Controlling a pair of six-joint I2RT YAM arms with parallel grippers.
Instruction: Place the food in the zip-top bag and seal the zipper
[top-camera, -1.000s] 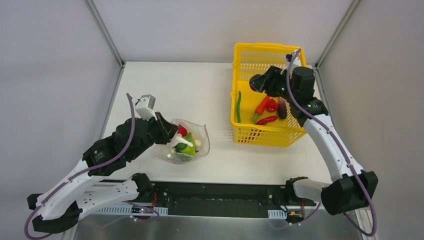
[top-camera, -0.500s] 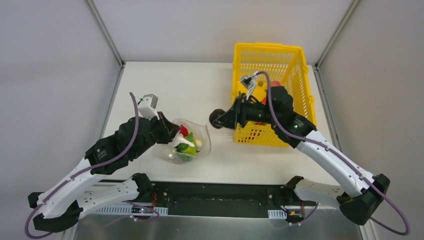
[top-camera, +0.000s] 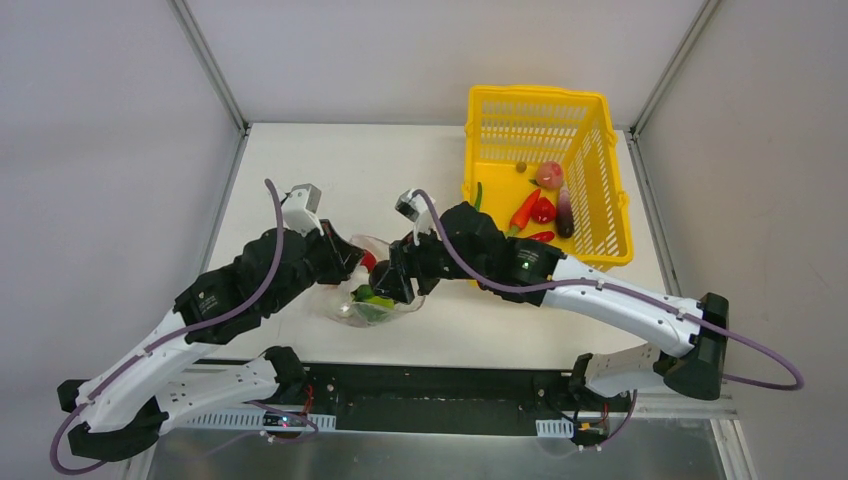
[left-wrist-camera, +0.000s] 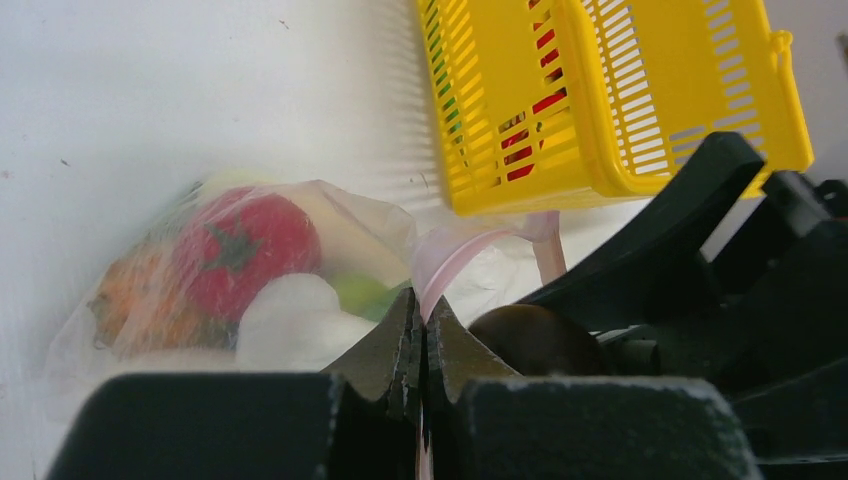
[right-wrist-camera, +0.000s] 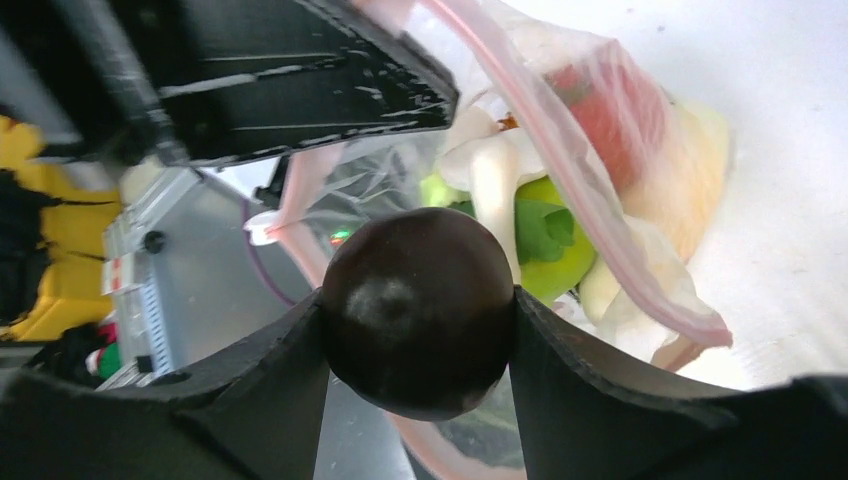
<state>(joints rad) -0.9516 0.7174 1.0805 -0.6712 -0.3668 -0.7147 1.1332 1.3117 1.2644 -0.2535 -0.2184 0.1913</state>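
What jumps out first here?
The dark round toy piece clamped in the right gripper, right at the mouth of the zip-top bag, mid-table. The left gripper pinches the bag's pink zipper, jaws shut on it. Far right, the bright yellow basket holds red peppers and an eggplant.

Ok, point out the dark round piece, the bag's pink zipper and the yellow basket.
dark round piece (right-wrist-camera: 418, 312), right wrist view, its glossy middle.
pink zipper (left-wrist-camera: 445, 255), left wrist view, the curved stretch at the mouth.
yellow basket (top-camera: 535, 92), top external view, far rim.
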